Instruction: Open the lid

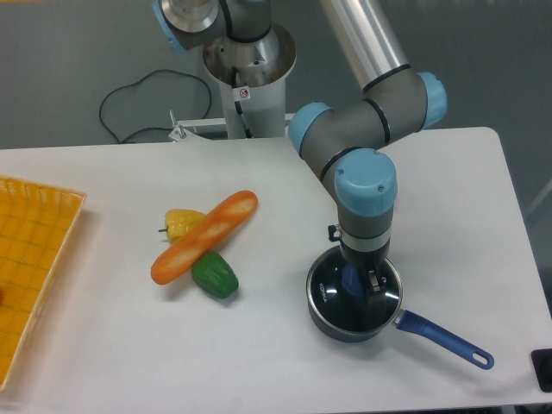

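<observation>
The lid [331, 297], round glass with a thin metal rim, sits flat on the dark blue saucepan [343, 331] at the front right of the table. The pan's long blue handle [446, 341] points right and toward the front edge. My gripper [359, 281] comes straight down onto the lid's centre. Its fingers [372, 284] are closed against the blue knob [351, 280], which shows only partly between them. The wrist hides the back of the lid.
Left of the pan lie an orange baguette-shaped toy [205, 235], a yellow pepper [180, 223] and a green pepper [215, 275]. A yellow basket [30, 259] stands at the table's left edge. The arm's base [248, 65] is at the back.
</observation>
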Controlling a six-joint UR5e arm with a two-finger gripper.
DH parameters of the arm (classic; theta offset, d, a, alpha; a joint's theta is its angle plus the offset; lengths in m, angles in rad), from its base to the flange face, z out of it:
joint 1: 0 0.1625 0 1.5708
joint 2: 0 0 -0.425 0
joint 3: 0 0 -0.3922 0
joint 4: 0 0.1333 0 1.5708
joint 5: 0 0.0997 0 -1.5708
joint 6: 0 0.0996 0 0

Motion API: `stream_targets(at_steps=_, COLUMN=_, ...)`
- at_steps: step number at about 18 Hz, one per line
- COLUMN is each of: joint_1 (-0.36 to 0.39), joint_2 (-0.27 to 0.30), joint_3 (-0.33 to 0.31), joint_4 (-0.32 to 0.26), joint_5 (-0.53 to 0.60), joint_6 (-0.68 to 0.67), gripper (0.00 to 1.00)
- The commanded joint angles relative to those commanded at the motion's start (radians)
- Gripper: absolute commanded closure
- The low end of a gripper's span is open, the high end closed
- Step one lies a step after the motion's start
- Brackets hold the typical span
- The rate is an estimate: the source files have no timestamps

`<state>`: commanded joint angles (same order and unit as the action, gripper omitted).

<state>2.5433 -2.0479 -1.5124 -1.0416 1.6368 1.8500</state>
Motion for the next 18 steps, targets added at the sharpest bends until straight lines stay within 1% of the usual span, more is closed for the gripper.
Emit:
stream_targets(at_steps=1, joint_1=0.000, joint_2=0.002, joint_3=-0.005, joint_4=0.000, joint_5=0.000, joint_6=0.000, gripper=0.30)
stream_targets(at_steps=2, joint_1=0.000, joint_2=0.003, joint_3=-0.006, joint_4=0.000, joint_5=0.000, joint_6=-0.002, gripper=0.33)
stream_targets(at_steps=4, joint_1=-0.002, joint_2=0.003, joint_3=-0.011, joint_4=0.002, joint_5=0.000, joint_6=-0.012, gripper=0.36)
stream_targets(at_steps=9, joint_1=-0.003, joint_2=0.003, joint_3=-0.014, joint_4=0.002, joint_5=-0.003, joint_6=-0.035, gripper=0.38)
stream_targets(at_steps=12, joint_1=-0.003, joint_2=0.005, joint_3=-0.012, joint_4=0.002, joint_5=-0.008, joint_6=-0.057, gripper=0.45)
stream_targets(at_steps=18, joint_1=0.000, joint_2=0.009, joint_3=-0.008, joint_4=-0.002, joint_5=-0.011, joint_6=-0.057, gripper=0.45)
